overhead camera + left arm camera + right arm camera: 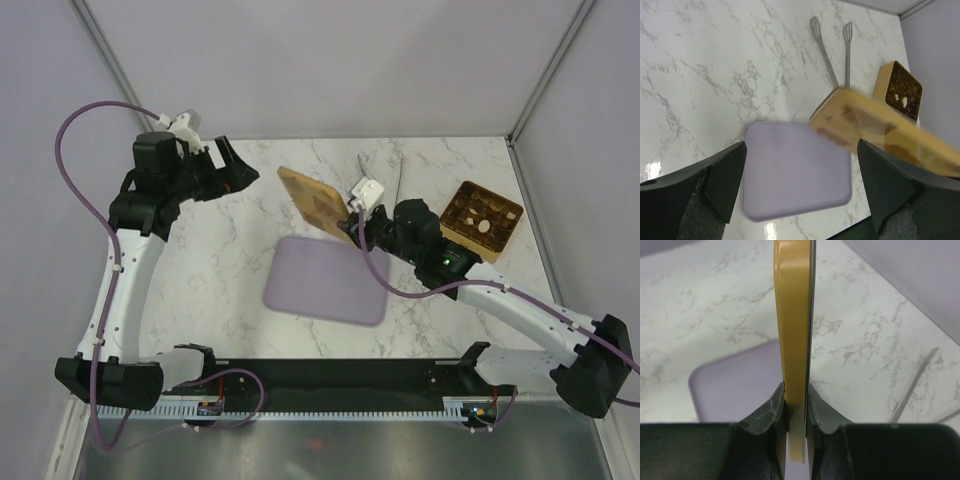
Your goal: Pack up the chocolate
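Evidently the chocolate (483, 225) already sits in the square gold compartmented box (508, 213) near the bench's far right corner. Small brown pieces and at least one cream-white piece show in its cells, though they are too small to count. The rounded lilac plastic tray (325, 280) lies mid-bench towards the near edge, with nothing visible on it.

The right gripper (797, 400) hangs over the tray's far right corner. Its jaws are pinched narrow on the edge of a flat, stiff gold-tan panel (315, 200), which may be the box's lid, held on edge. The left gripper (802, 180) hovers near the far left corner with its jaws spread wide and nothing between them. The thin metal tongs (823, 52) rest by the far edge, just beyond the panel.

The pieces should be very light but smooth, easily marked and apt to slip or crack under a hard squeeze. I would take each across its sides with a gentle pinch. The panel looks rigid and light, so an edge grip suits it.
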